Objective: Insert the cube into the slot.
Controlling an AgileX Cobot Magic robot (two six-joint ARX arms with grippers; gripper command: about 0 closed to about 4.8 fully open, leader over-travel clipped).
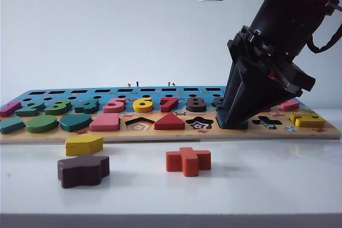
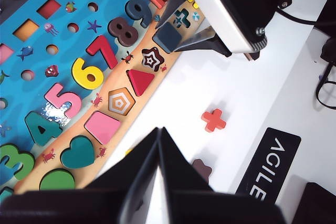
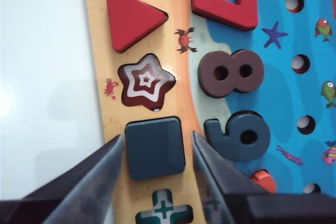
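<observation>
R gripper straddles cube, jaws parted w/ slim gaps both sides; cube sits in its slot on board. L gripper shut, idle. I judge cube light, stiff, smooth: grip flat side edges.

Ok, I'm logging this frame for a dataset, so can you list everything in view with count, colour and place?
cube: one, dark navy, in its board slot, between the right end effector's fingers
puzzle board: one, blue and tan, across the table
orange cross: one, loose on the table in front of the board
yellow block: one, loose, at the board's front edge
brown flower block: one, loose, in front of the yellow block
red triangle: one, seated in the board
right end effector: open, either side of the cube
left end effector: shut, raised over the table's front edge
</observation>
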